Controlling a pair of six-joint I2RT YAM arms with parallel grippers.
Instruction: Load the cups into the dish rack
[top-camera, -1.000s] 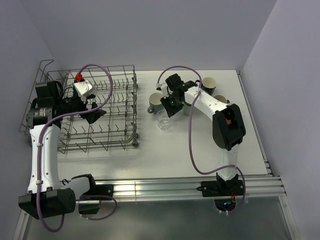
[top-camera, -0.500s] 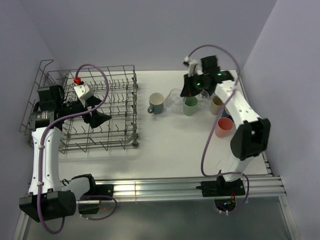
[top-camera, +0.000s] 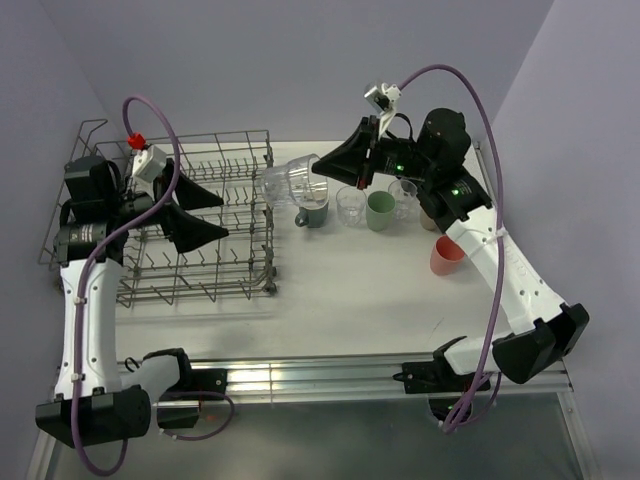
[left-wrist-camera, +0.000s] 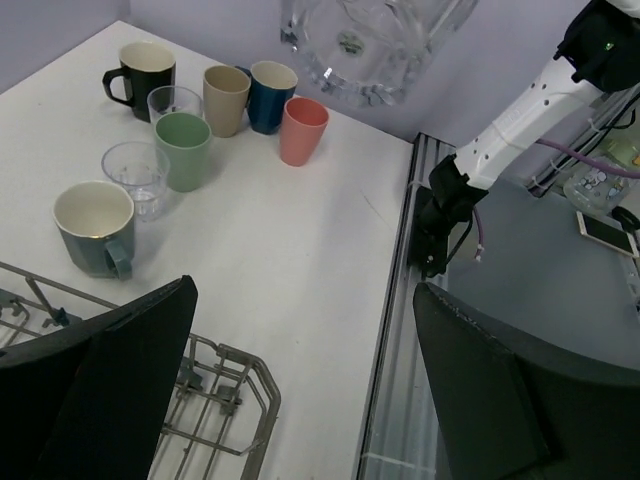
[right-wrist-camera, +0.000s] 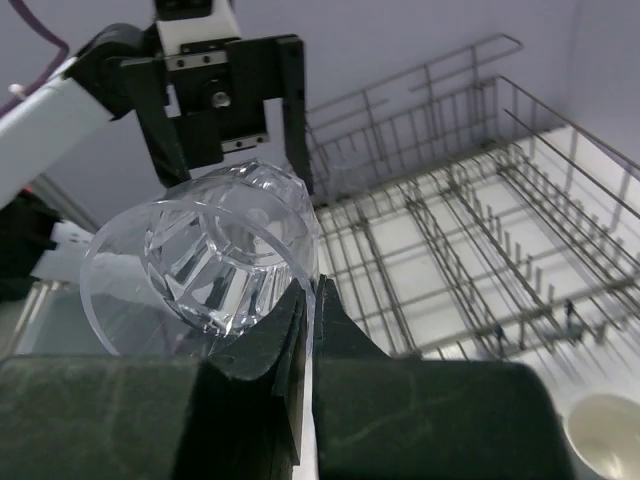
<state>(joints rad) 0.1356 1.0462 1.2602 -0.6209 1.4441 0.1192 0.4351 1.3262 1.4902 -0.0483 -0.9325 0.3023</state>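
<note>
– Glass tumbler (top-camera: 290, 180) hangs sideways just beside the dish rack (top-camera: 272, 215), base towards the left fingers (top-camera: 200, 232).
– Right fingers (top-camera: 340, 160) pinch its rim, I think; the left pair gape above the rack, nearer the tines.

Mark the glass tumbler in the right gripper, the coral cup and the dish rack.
glass tumbler (top-camera: 290, 180), top external view, its clear side wall.
coral cup (top-camera: 446, 259), top external view, its outer body.
dish rack (top-camera: 205, 278), top external view, its near wire base.
</note>
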